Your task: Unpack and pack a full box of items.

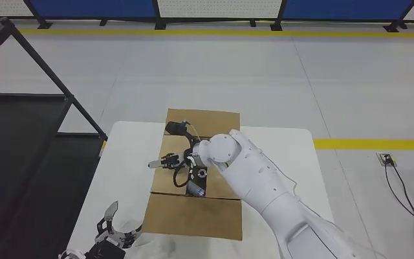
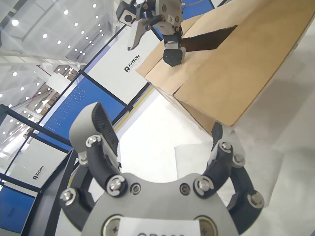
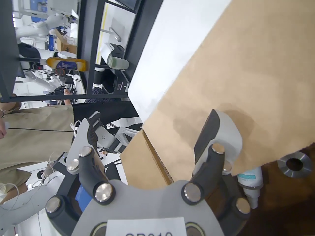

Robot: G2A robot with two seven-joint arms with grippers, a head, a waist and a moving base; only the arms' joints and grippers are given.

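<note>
A brown cardboard box (image 1: 194, 217) stands on the white table (image 1: 129, 149) with its flaps spread out. My right gripper (image 1: 168, 167) is open over the box's left flap (image 2: 233, 69); one finger (image 2: 173, 56) presses on the flap beside the dark opening and the other sticks out over the table. In the right wrist view that gripper (image 3: 153, 130) rests one finger on the cardboard (image 3: 246, 62), and a white bottle (image 3: 249, 176) and a round metal part (image 3: 294, 164) lie inside under the flap's edge. My left gripper (image 1: 123, 223) (image 2: 160, 133) stands open and empty near the box's near-left corner.
A black metal rack frame (image 1: 65, 110) stands just left of the table. A white sheet (image 2: 192, 158) lies on the table between my left gripper and the box. The table's right side (image 1: 284, 155) is bare.
</note>
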